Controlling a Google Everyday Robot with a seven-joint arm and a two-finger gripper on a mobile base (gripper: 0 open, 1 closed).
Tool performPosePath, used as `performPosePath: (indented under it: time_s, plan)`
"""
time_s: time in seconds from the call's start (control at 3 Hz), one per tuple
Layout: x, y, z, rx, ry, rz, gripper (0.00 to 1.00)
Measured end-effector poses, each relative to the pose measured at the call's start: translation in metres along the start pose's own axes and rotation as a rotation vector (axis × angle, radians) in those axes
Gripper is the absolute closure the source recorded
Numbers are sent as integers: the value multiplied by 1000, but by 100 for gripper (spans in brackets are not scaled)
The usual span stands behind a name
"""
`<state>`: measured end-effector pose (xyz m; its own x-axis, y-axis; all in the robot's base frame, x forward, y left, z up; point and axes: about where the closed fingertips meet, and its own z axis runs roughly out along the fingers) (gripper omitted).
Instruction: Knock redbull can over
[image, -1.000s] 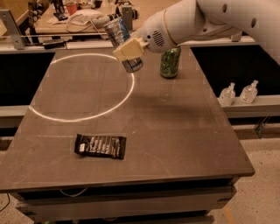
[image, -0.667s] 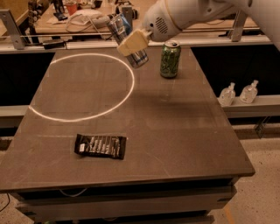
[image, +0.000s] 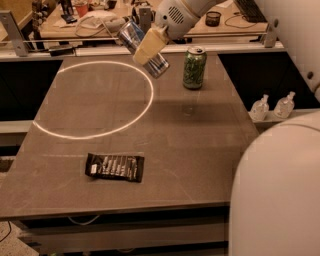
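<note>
While the gripper hangs over the far middle of the table, at about 12 o'clock, it has the redbull can clamped. One pale finger lies across the can's front, and the other is hidden behind it. The can is tipped hard, with its silver top toward 10 o'clock and its base toward 4 o'clock, well above the tabletop. The base does not touch.

To finish well, bring the base down first, then lay the body along the line it already leans on, toward 10 o'clock. Part the fingers only when the side of the can is close to the surface, so it settles rather than drops. A slim can will probably roll once it is flat, so release it slowly and lift straight up.

For room, the green can stands upright just beside, at 3 o'clock of the gripper. Keep the arm from swinging that way, or you will topple the wrong can. The far edge is near at 12 o'clock, so do not push outward. The open side is 9 to 7 o'clock, across the white ring marked on the table. The dark packet lies well apart at 7 o'clock, and the two small bottles sit off the table at 3 o'clock.
</note>
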<state>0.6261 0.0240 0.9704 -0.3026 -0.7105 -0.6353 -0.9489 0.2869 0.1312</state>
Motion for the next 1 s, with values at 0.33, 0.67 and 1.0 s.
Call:
performPosePath:
  time_s: [0.33,0.67,1.0]
  plan:
    - [23,25,2,-95,147,31,100]
    - [41,50,-3,-98,265,13,100]
    - [70,71,2,-49,412,-37,100]
